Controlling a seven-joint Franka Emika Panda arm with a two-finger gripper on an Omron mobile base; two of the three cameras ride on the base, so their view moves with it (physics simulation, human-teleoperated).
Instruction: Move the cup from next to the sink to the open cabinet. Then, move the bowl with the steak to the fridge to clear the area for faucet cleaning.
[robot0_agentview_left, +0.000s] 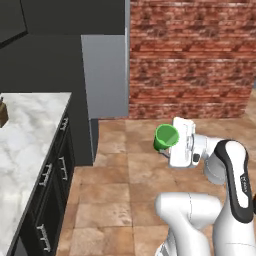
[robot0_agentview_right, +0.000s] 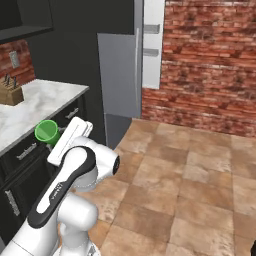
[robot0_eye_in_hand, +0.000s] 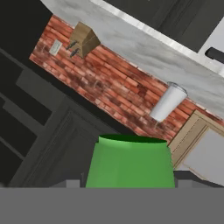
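My gripper (robot0_agentview_left: 168, 147) is shut on the small bright green cup (robot0_agentview_left: 166, 135), holding it in the air over the tiled floor, just right of the counter's end. From the other side the cup (robot0_agentview_right: 47, 131) sits at the gripper (robot0_agentview_right: 55, 138) in front of the black lower cabinets. The hand view has the cup (robot0_eye_in_hand: 129, 161) large between the fingertips. The tall grey fridge (robot0_agentview_left: 105, 75) (robot0_agentview_right: 120, 75) stands beyond the counter's far end. A black upper cabinet (robot0_agentview_right: 22, 20) with a dark shelf is at top left. Sink, faucet, bowl and steak are out of view.
The white marble counter (robot0_agentview_left: 30, 140) (robot0_agentview_right: 42, 100) carries a wooden knife block (robot0_agentview_left: 2, 114) (robot0_agentview_right: 11, 92) (robot0_eye_in_hand: 84, 38). Black lower cabinets (robot0_agentview_left: 55, 190) with silver handles run under it. A red brick wall (robot0_agentview_left: 190, 55) closes the back. A white cylinder (robot0_eye_in_hand: 168, 103) stands on the counter.
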